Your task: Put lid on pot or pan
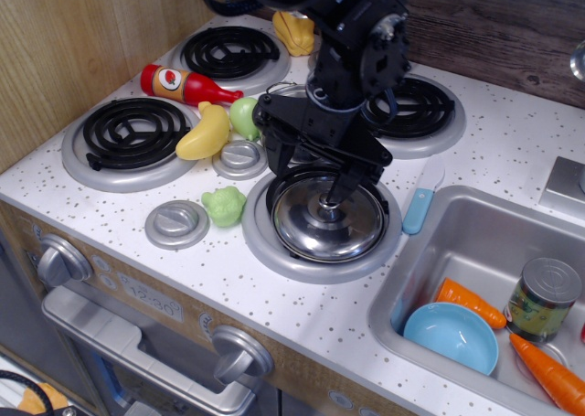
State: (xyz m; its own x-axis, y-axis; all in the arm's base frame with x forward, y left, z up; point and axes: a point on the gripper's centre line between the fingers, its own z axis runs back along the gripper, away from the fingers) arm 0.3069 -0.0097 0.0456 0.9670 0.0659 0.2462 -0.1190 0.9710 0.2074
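Observation:
The round shiny steel lid [322,224] with a small central knob [327,214] lies flat on the front right burner [265,244]. My black gripper [309,176] hangs just above the lid's far half. It is open and empty, with one finger [277,160] near the lid's left rim and the other finger [340,187] just behind the knob. The steel pot stands behind the lid and is almost wholly hidden by my arm; only a thin wire handle [277,90] shows.
A ketchup bottle [183,85], a banana [206,133], a green fruit [243,116] and a green toy [225,206] lie left of the lid, with grey knob discs [176,222] nearby. A blue-handled knife [420,204] lies to the right. The sink [484,229] holds a blue bowl [451,336], a can [542,297] and carrots [471,304].

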